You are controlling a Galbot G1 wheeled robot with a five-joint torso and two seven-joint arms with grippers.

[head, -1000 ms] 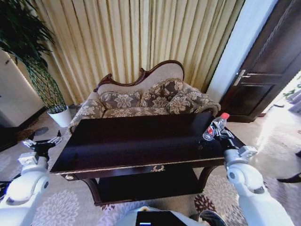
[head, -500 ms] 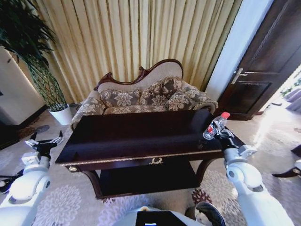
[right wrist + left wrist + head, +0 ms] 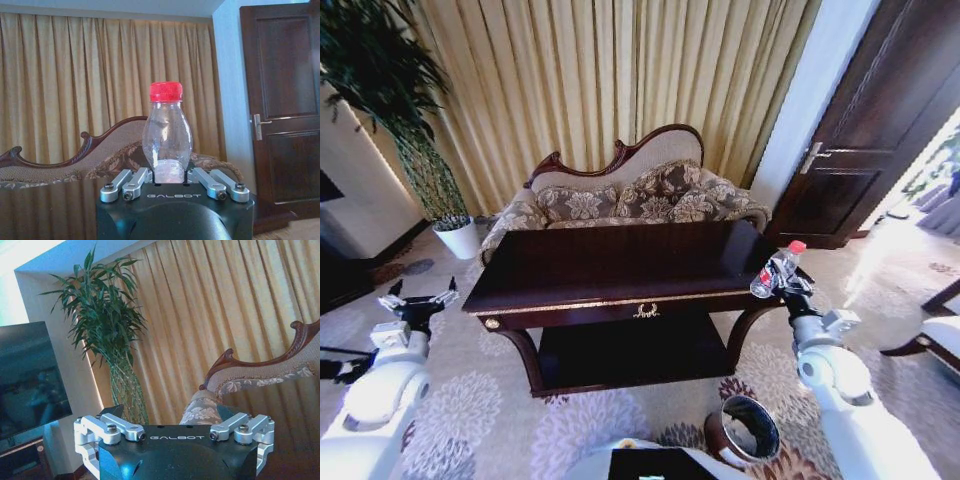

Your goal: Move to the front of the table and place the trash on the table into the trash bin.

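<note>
Daylight floods in from the open doorway at right, washing out the patterned carpet [image 3: 880, 270]. The glossy dark mahogany table [image 3: 620, 265] shows soft reflections; the head view's edges bend.

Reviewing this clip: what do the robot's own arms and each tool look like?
Both arms are smooth glossy white shells with rounded joints. The left tool and right tool have black bodies with silver metal finger linkages and bolts. White GALBOT lettering marks each housing. A thin black cable is visible near the left arm.
</note>
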